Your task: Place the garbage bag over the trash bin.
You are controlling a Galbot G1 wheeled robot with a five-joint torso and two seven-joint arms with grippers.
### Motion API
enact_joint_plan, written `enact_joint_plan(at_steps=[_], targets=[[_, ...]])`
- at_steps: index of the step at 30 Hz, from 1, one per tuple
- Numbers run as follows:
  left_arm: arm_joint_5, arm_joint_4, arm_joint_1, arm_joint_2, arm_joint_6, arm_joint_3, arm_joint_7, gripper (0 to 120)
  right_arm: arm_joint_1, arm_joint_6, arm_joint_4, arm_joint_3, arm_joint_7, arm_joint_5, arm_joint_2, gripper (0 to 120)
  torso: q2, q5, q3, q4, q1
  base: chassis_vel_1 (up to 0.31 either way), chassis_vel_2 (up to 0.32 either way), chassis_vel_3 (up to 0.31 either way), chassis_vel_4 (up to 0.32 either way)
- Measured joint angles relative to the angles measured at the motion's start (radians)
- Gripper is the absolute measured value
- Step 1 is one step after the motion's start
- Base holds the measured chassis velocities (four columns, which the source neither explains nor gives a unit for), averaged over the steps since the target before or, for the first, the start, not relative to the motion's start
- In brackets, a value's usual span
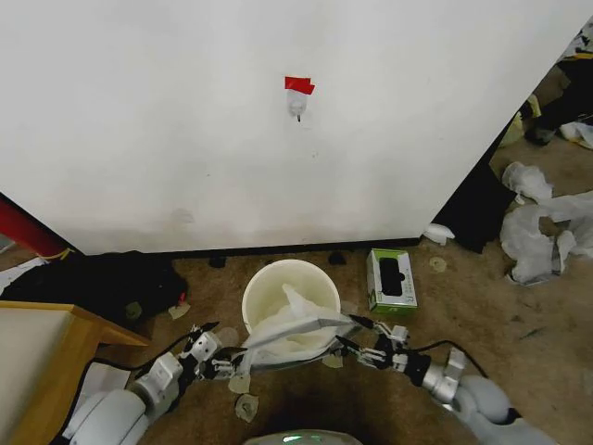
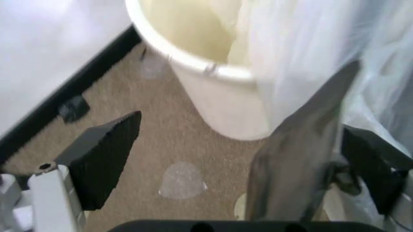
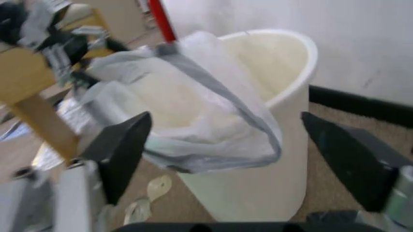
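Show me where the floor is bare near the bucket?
Bare brown carpet lies right of the small green and white box, toward the heaps of white plastic sheeting. It is crowded at the round cream-white plastic trash bin, where the thin translucent white garbage bag stretches between left tool and right tool.

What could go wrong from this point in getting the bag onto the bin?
The garbage bag lies bunched across the near side of the trash bin, its far rim bare; stretching it over may tear the thin film. The left gripper and right gripper sit at the bag's edges, so a pull could tip the bin.
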Motion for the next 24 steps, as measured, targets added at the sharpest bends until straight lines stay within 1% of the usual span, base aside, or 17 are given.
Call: enact_joint_plan(at_steps=[2,4,5,8,12,14,15,16,19,22,24], targets=[[0.016,-0.047,0.012,0.005,0.023,-0.005,0.014,100,-0.01,-0.011,0.023,0.049,-0.074,-0.002,-0.012,98,0.0,0.0005,0.0,0.0001,0.0,0.0,0.0,0.0,0.0],[0.018,-0.053,0.013,0.006,0.027,-0.006,0.017,100,-0.012,-0.013,0.028,0.058,-0.088,-0.003,-0.014,98,0.0,0.0004,0.0,0.0001,0.0,0.0,0.0,0.0,0.0],[0.029,-0.078,0.016,0.008,0.038,-0.008,0.036,100,-0.018,-0.02,0.048,0.086,-0.129,-0.007,-0.015,100,0.0,0.0001,0.0,0.0001,0.0,0.0,0.0,0.0,0.0],[0.033,-0.111,0.009,0.012,0.044,-0.013,0.08,100,-0.025,-0.041,0.097,0.131,-0.2,-0.012,-0.005,100,0.0,0.0002,0.0,0.0001,0.0,0.0,0.0,0.0,0.0],[0.031,-0.1,-0.018,0.019,0.043,-0.011,0.108,100,-0.026,-0.053,0.139,0.144,-0.222,-0.009,0.002,100,0.0,0.0003,0.0,0.0,0.0,0.0,0.0,0.0,0.0],[0.031,-0.077,-0.032,0.019,0.035,-0.004,0.114,100,-0.025,-0.056,0.152,0.144,-0.223,-0.006,0.003,100,0.0,0.0,0.0,0.0,0.0,0.0,0.0,0.0,0.0],[0.03,-0.047,-0.05,0.016,0.015,0.004,0.12,100,-0.021,-0.059,0.162,0.143,-0.225,-0.003,0.002,100,0.0,0.0,0.0,0.0,0.0,0.0,0.0,0.0,0.0],[0.024,-0.035,-0.059,0.013,0.004,0.006,0.123,100,-0.018,-0.06,0.167,0.142,-0.225,-0.001,0.001,100,0.0,-0.0001,0.0,0.0001,0.0,0.0,0.0,0.0,0.0],[-0.007,-0.03,-0.068,0.007,-0.016,0.006,0.128,100,-0.015,-0.061,0.172,0.141,-0.225,0.003,-0.001,100,0.0,-0.0002,0.0,0.0001,0.0,0.0,0.0,0.0,0.0],[-0.113,-0.078,-0.087,-0.001,-0.031,-0.009,0.14,100,-0.012,-0.057,0.174,0.14,-0.209,0.01,0.0,100,0.0,0.0001,0.0,0.0002,0.0,0.0,0.0,0.0,0.0],[-0.171,-0.111,-0.104,-0.004,-0.017,-0.012,0.142,100,-0.016,-0.045,0.181,0.135,-0.165,0.022,0.006,100,0.0,0.0002,0.0,0.0001,0.0,0.0,0.0,0.0,0.0]])
